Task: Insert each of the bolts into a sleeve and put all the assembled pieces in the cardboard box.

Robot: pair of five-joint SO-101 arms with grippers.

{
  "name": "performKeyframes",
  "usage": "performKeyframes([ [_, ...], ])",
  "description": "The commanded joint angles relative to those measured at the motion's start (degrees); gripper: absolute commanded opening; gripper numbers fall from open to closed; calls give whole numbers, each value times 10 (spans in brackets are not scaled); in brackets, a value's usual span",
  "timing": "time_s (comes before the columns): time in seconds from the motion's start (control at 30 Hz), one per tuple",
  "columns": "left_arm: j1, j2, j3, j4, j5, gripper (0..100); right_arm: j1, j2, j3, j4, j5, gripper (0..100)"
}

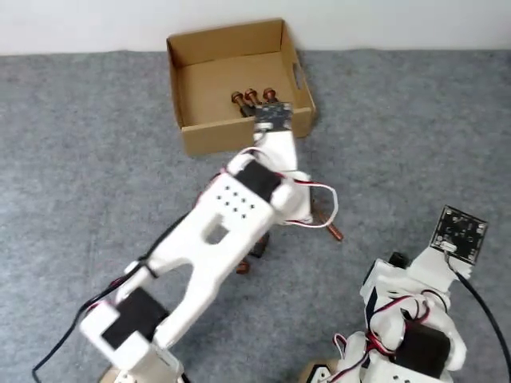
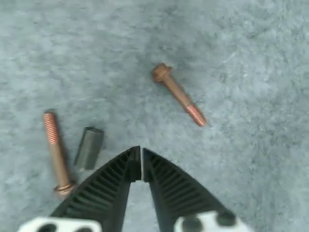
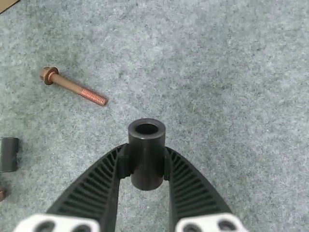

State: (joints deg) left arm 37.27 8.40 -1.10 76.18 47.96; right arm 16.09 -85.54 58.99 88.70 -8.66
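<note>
My right gripper [image 3: 145,166] is shut on a black sleeve [image 3: 146,145], held upright with its bore facing the camera. Beyond it a copper bolt [image 3: 72,87] lies on the carpet. A second sleeve [image 3: 8,153] shows at the picture's edge. My left gripper [image 2: 141,159] is shut with nothing in it, well above the carpet. Ahead of it lie one bolt [image 2: 178,94], another bolt [image 2: 55,152] and a dark sleeve [image 2: 90,147] beside that one. In the high view the cardboard box [image 1: 215,137] stands at the back with assembled pieces [image 1: 251,97] inside.
The grey carpet [image 1: 415,120] covers the whole table. A loose bolt [image 1: 334,231] lies between the two arms. The left arm [image 1: 223,223] stretches from the front left up to the box's front wall. The right arm [image 1: 415,311] sits at the front right.
</note>
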Motion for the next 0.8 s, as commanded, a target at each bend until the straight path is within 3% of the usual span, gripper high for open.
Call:
performKeyframes([
  [0.0, 15, 40, -73, 6, 18, 137, 4, 0, -3, -13, 5, 8],
  [0.5, 13, 302, -291, 7, 21, 171, 4, 0, -3, -12, 5, 8],
  [0.77, 4, 404, -394, 47, 21, 171, 4, 0, -3, -12, 5, 8],
])
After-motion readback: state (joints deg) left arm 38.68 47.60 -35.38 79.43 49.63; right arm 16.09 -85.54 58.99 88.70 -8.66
